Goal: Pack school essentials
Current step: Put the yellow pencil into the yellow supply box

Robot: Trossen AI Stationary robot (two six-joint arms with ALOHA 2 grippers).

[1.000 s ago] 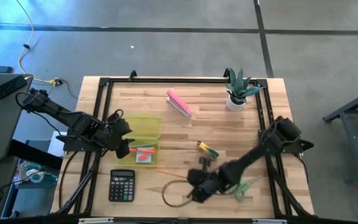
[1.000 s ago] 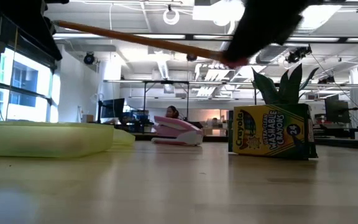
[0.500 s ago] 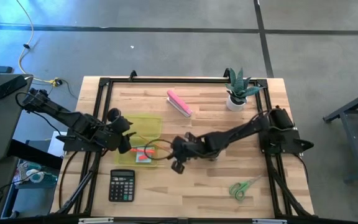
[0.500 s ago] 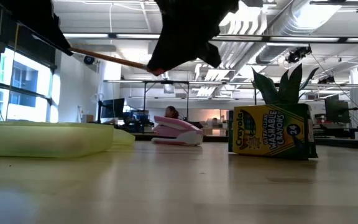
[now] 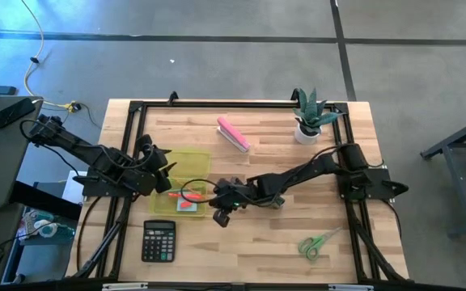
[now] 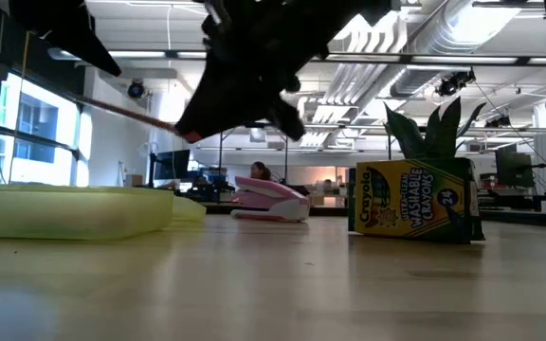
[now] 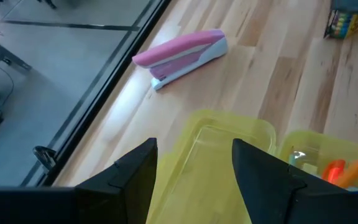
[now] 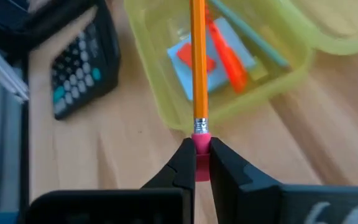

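1. High view, centre: the right gripper [image 5: 219, 196] is clamped on a pencil [image 8: 197, 62] by its pink eraser end, so the shaft points out over the yellow box [image 5: 203, 165] at centre left
2. Right wrist view: the pencil tip hangs above the pad [image 8: 211, 58] and marker [image 8: 227, 53] already in the box; likely ready to drop
3. Left gripper [image 5: 154, 155], fingers apart, waits at the box's left edge, holding nothing, perhaps to steady it
4. Scissors [image 5: 315, 243] lie lower right and crayons [image 6: 411, 201] right of centre, both unpacked

Orange pencil [image 8: 198, 62] w/ pink eraser tip; yellow-green case [image 5: 191, 164]; pink stapler [image 5: 233, 134]; scissors [image 5: 315, 243] at 5 o'clock, probably green.
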